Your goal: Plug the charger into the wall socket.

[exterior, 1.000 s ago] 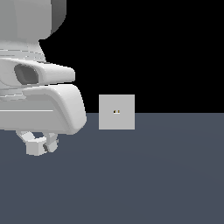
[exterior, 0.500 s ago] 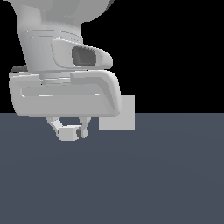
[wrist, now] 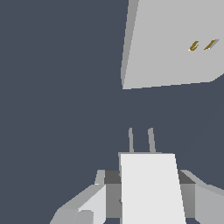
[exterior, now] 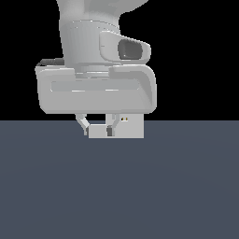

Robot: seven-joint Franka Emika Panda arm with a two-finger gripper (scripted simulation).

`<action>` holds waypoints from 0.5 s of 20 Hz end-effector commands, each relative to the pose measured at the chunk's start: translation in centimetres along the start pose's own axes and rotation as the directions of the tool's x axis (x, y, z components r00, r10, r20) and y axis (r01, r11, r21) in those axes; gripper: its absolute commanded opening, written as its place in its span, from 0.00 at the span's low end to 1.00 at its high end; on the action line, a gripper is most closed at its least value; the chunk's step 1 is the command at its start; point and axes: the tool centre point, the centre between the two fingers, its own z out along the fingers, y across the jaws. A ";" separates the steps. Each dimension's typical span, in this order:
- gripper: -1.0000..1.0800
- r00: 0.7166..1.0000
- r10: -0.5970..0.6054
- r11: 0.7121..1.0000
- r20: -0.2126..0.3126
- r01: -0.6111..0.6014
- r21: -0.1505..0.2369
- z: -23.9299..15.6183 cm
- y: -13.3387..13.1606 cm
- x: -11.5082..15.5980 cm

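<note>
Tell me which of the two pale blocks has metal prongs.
The charger, held in the gripper: two grey prongs stick out. The wall socket has only two slots.

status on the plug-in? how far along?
Done: gripper is shut on the small off-white charger block. In hand: its grey prongs point toward the flat light-grey socket plate, a gap between. Left: line up with the two yellowish holes and insert.
</note>
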 end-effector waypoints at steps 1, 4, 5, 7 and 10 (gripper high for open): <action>0.00 1.000 -0.019 1.000 0.000 0.019 0.006 -0.3 0.9 0.4; 0.00 0.999 -0.038 0.999 0.000 0.038 0.013 -0.6 1.9 0.9; 0.00 0.999 -0.044 0.999 0.000 0.044 0.015 -0.7 2.2 1.1; 0.00 0.998 -0.055 0.998 0.000 0.055 0.019 -0.9 2.8 1.4; 0.00 0.998 -0.069 0.997 0.001 0.069 0.024 -1.1 3.5 1.8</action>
